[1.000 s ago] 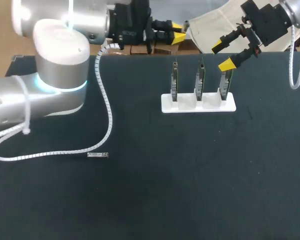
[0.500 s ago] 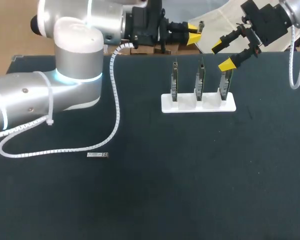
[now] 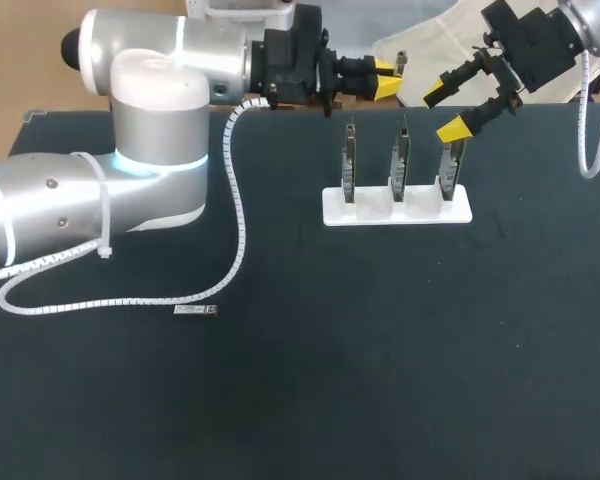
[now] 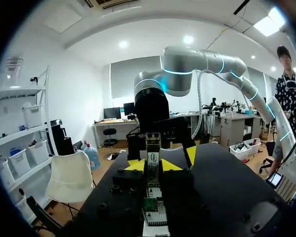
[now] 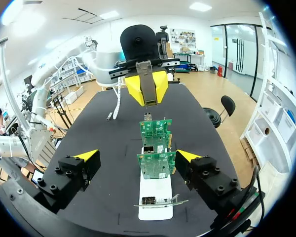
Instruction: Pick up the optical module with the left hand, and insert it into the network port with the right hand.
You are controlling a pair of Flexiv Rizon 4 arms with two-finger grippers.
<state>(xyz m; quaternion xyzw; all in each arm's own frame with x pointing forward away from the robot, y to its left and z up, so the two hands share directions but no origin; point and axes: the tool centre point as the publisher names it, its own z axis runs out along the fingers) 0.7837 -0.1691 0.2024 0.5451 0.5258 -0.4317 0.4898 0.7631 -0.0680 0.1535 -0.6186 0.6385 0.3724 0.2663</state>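
Slim, seemingly metallic grey optical module (image 5: 148, 89) pinched in left claw (image 3: 387, 77); right claw (image 3: 445, 111) spread wide.

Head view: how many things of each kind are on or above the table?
Circuit boards: 3
White stand: 1
Optical module: 1
Small metal piece: 1
Grippers: 2
Total: 8

Three circuit boards (image 3: 400, 155) on white stand (image 3: 397, 210)

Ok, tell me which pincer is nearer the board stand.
Right: the right pincer hovers at the stand by its right-end board; left pincer, gripping the optical module, sits farther behind it.
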